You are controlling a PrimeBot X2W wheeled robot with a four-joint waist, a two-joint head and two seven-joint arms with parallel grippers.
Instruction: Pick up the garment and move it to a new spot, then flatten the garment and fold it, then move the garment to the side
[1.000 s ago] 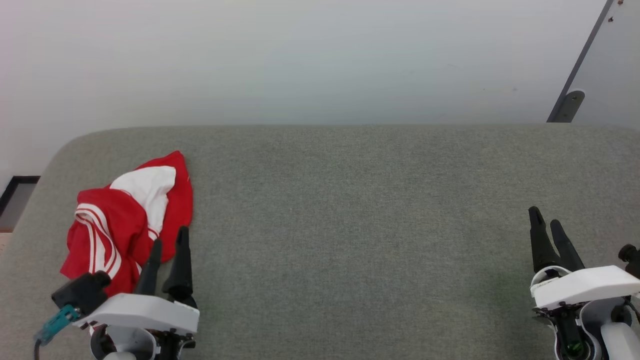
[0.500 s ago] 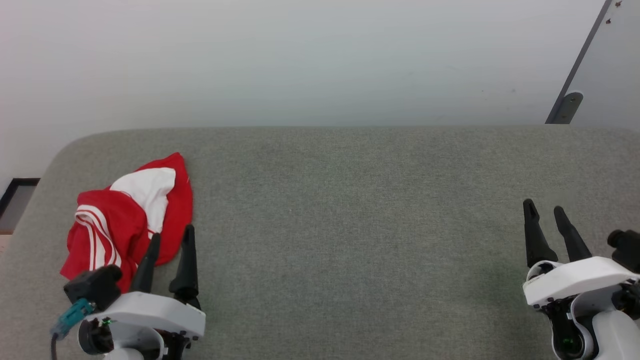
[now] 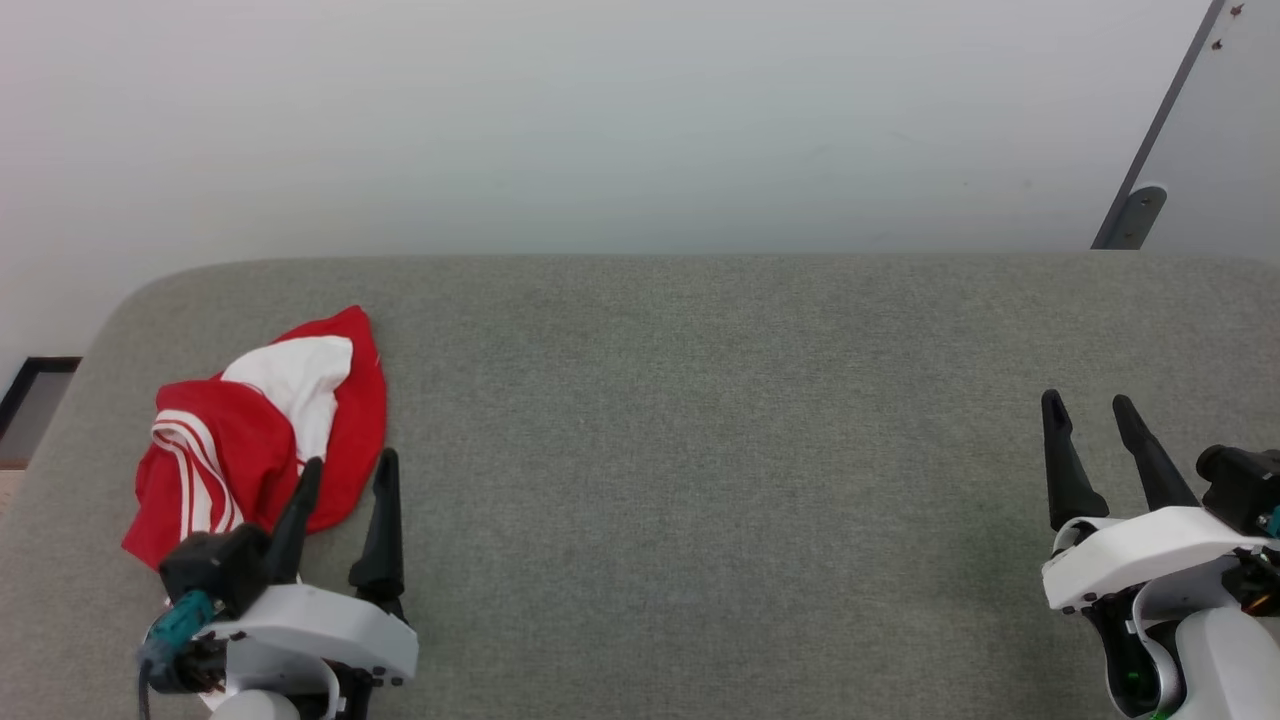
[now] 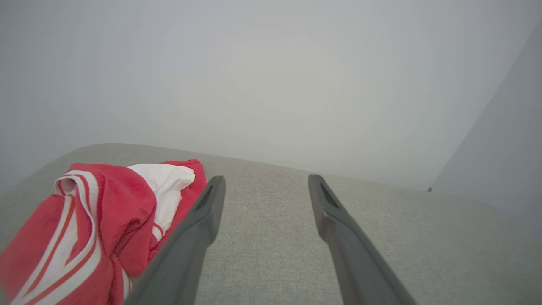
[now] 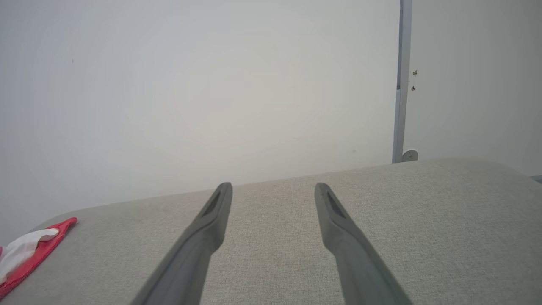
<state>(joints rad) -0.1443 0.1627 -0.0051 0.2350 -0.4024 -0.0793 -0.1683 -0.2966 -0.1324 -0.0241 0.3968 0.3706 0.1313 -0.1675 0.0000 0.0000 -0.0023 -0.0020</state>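
Left on the worktop, the crumpled garment lies beside the left end effector, fingers spread; right end effector likewise spread.

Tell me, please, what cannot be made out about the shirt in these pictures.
Head view: the shirt is crumpled, its front hidden in folds; the left gripper covers its near edge.
Left wrist view: the picture's left and bottom edges cut the shirt off.
Right wrist view: the left edge cuts it off.

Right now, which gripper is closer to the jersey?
The left gripper: open at the edge of the crumpled red jersey, while the right gripper is far across the grey surface.
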